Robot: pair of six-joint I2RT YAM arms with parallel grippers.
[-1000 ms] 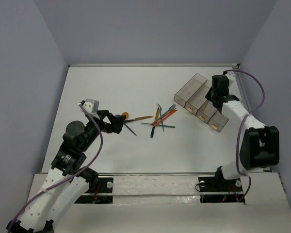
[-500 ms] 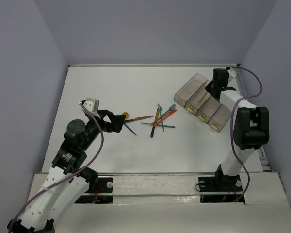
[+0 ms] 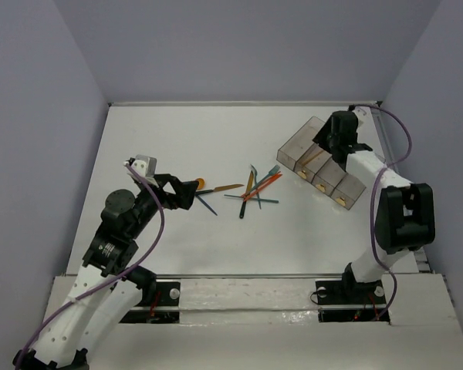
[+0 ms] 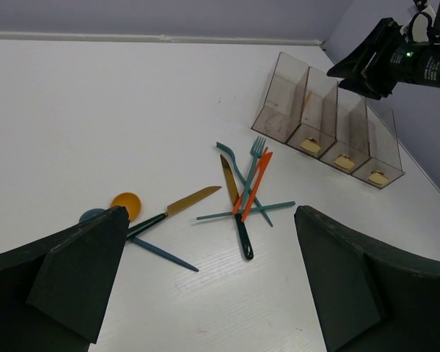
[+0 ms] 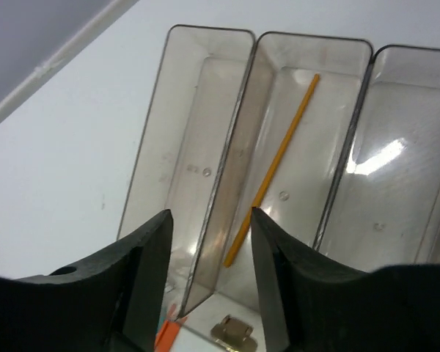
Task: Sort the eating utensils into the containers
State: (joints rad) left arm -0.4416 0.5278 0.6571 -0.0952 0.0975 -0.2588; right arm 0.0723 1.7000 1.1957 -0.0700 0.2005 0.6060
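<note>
Pile of forks and knives (image 3: pixel 256 189) on the counter (image 3: pixel 177 139), just ahead of the left jaws.
Left jaws gape wide, holding nothing; an orange spoon (image 4: pixel 126 203) sits closest. Right jaws, apart and bare too, hang far off over the bins (image 3: pixel 297 142), where one orange utensil (image 5: pixel 275 165) lies lengthwise. So the left arm is nearer.

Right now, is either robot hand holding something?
Nothing. The left hand and right hand are open; the thin orange plastic utensil lies loose in a smoky-grey bin.
</note>
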